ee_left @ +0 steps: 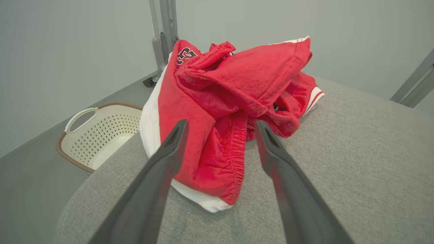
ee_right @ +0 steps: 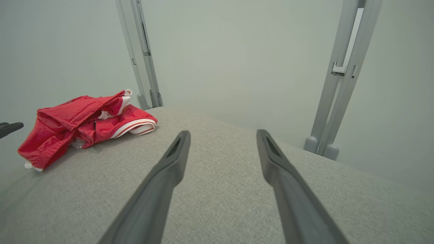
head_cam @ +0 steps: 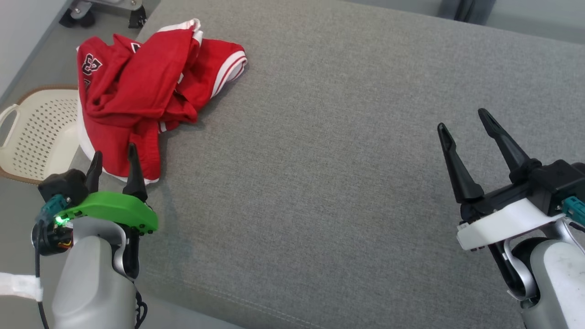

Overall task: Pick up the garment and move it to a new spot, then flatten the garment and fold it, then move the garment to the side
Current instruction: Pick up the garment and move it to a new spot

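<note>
A crumpled red garment (head_cam: 141, 87) with white trim and a dark printed mark lies bunched at the far left corner of the grey padded surface (head_cam: 329, 155). My left gripper (head_cam: 114, 157) is open just short of the garment's near hem, fingers pointing at it and holding nothing. In the left wrist view the garment (ee_left: 223, 101) rises in a heap beyond the left gripper (ee_left: 220, 130), its elastic hem lying between the two fingertips' lines. My right gripper (head_cam: 464, 123) is open at the right, far from the cloth. From the right wrist view the garment (ee_right: 81, 125) lies far left of the right gripper (ee_right: 222, 139).
A cream perforated laundry basket (head_cam: 39, 132) stands on the floor just off the surface's left edge, beside the garment (ee_left: 101, 135). Grey metal frame legs (ee_right: 342, 78) rise behind the surface's far edge. The surface's rounded front edge runs close to both arms.
</note>
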Robot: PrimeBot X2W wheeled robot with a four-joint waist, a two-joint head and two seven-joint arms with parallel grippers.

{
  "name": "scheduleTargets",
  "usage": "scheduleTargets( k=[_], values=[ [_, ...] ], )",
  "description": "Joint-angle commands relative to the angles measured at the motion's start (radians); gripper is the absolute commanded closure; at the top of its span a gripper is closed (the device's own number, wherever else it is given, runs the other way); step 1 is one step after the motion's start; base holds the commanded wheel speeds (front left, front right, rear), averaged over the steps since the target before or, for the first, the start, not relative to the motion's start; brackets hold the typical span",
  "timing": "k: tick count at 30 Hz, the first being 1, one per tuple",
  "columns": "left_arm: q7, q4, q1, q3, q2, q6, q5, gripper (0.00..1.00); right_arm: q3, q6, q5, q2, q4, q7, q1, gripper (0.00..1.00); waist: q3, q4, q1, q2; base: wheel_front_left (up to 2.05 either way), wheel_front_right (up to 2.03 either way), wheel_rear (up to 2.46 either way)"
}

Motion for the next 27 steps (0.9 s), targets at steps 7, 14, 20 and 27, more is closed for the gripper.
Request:
scheduleTargets(
  k=[7, 14, 20, 27],
  values=[
    [0.017, 0.285, -0.183, 0.028, 0.053, -0.002, -0.053, 0.00, -0.006, 0.000, 0.018, -0.041, -0.040, 0.023, -0.055, 0.00, 0.174, -0.074, -0.0001, 0.0000, 0.00, 0.00, 0.00],
    [-0.016, 0.427, -0.255, 0.057, 0.097, -0.002, -0.088, 1.00, -0.017, 0.000, 0.016, -0.045, -0.045, 0.021, -0.061, 0.00, 0.186, -0.088, -0.0001, 0.0000, 0.00, 0.00, 0.00],
    [-0.041, 0.320, -0.199, 0.086, 0.139, 0.008, -0.073, 1.00, -0.032, 0.000, 0.016, -0.021, -0.030, -0.004, -0.050, 0.00, 0.134, -0.096, -0.0001, 0.0000, 0.00, 0.00, 0.00],
    [-0.041, -0.015, -0.030, 0.135, 0.114, 0.033, 0.008, 1.00, -0.040, 0.000, 0.014, 0.022, 0.001, -0.032, -0.003, 0.00, 0.016, -0.109, -0.0001, 0.0000, 0.00, 0.00, 0.00]
  ],
)
